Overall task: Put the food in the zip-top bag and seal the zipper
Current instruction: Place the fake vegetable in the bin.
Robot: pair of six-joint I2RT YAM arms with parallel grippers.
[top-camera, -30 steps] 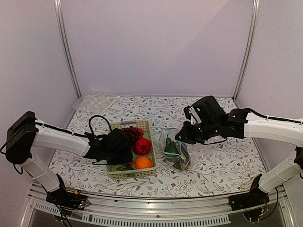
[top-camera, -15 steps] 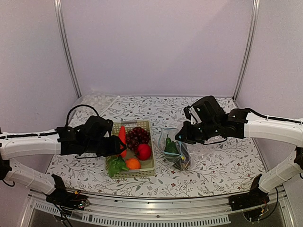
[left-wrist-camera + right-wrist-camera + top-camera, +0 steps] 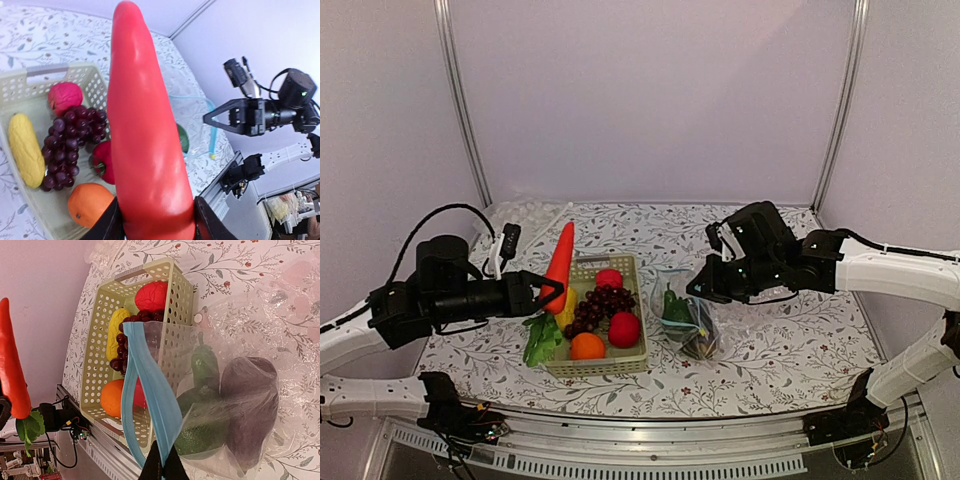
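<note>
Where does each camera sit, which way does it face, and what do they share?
Top external: above and behind the bases, facing down on the floral table; both arms show, the left end effector holding a long red toy carrot.
Left wrist: looks along the carrot toward the pale green mesh basket and the right arm; its fingers frame the bottom.
Right wrist: looks past the right end effector, pinching the light-blue zipper strip, onto the clear zip-top bag and basket.
Shared: all three show carrot and basket.

One carrot (image 3: 558, 262), one basket (image 3: 595, 367), one bunch of grapes (image 3: 592, 305), one orange (image 3: 587, 346), one corn cob (image 3: 25, 148), two red fruits (image 3: 624, 329) (image 3: 609, 278), one bag (image 3: 170, 350), one eggplant (image 3: 249, 405), one or two green vegetables (image 3: 204, 367), two arms (image 3: 440, 300) (image 3: 880, 265)
</note>
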